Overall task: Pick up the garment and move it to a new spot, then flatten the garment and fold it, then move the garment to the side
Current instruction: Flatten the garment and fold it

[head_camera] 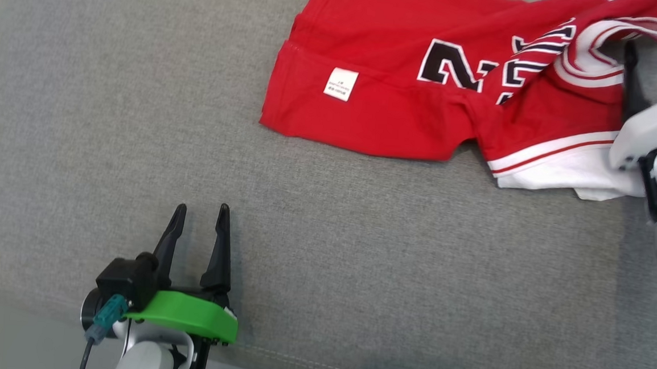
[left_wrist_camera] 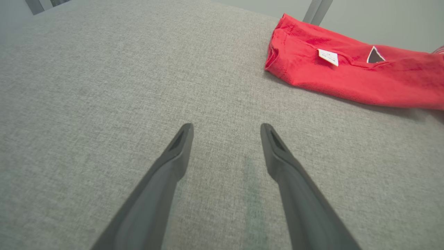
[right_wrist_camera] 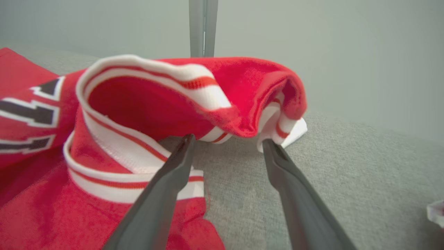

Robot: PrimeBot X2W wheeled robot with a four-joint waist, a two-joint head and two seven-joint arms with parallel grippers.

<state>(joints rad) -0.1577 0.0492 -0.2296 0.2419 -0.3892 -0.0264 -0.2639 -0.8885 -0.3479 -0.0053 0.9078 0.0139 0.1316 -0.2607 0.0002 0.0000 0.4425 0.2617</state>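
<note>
The right gripper point(right_wrist_camera: 227, 139) is spread open with nothing clamped. Its fingertips are set just at a raised roll of the red knit jersey with white striped trim and black numerals point(right_wrist_camera: 138, 104), judged a placement for regrasping or flattening. The jersey's collar end is bunched at the far right of the grey fabric-covered desk point(head_camera: 109, 137). The left gripper point(head_camera: 201, 208), likewise open and empty, is held over bare desk well apart, presumably so the fabric is unobstructed. The roll's lift is made plain in the right wrist view, while the white label point(head_camera: 341, 84) is shown in the head view.
</note>
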